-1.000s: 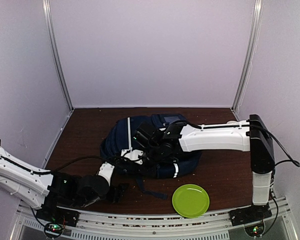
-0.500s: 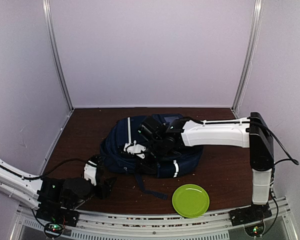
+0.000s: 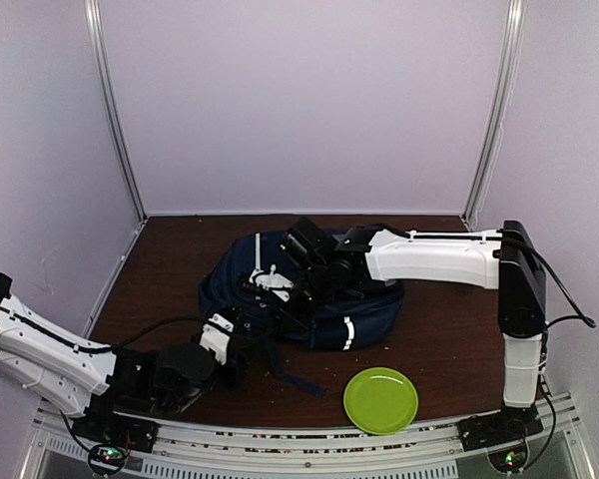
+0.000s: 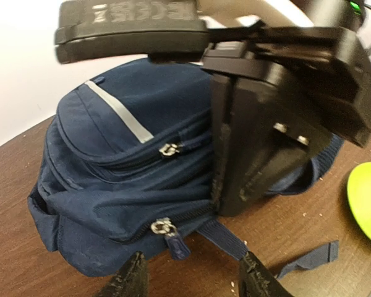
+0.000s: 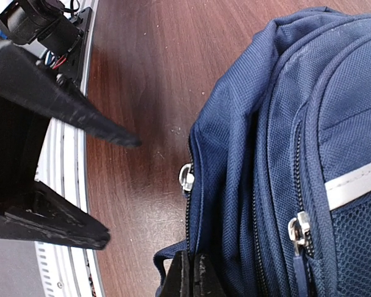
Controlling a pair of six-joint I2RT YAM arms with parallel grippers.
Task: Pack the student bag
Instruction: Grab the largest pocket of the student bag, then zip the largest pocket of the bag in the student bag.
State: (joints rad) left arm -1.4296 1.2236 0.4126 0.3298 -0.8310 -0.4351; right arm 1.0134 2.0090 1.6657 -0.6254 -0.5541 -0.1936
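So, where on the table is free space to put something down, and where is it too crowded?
The table is bare behind and left of the student bag, and to its right between bag and right arm's column. In front is crowded: left gripper, a loose strap and the green plate. The right gripper lies over the bag.

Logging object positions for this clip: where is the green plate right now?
In the top view the green plate lies on the table's near right part, in front of the student bag and apart from it, near the right arm's base.
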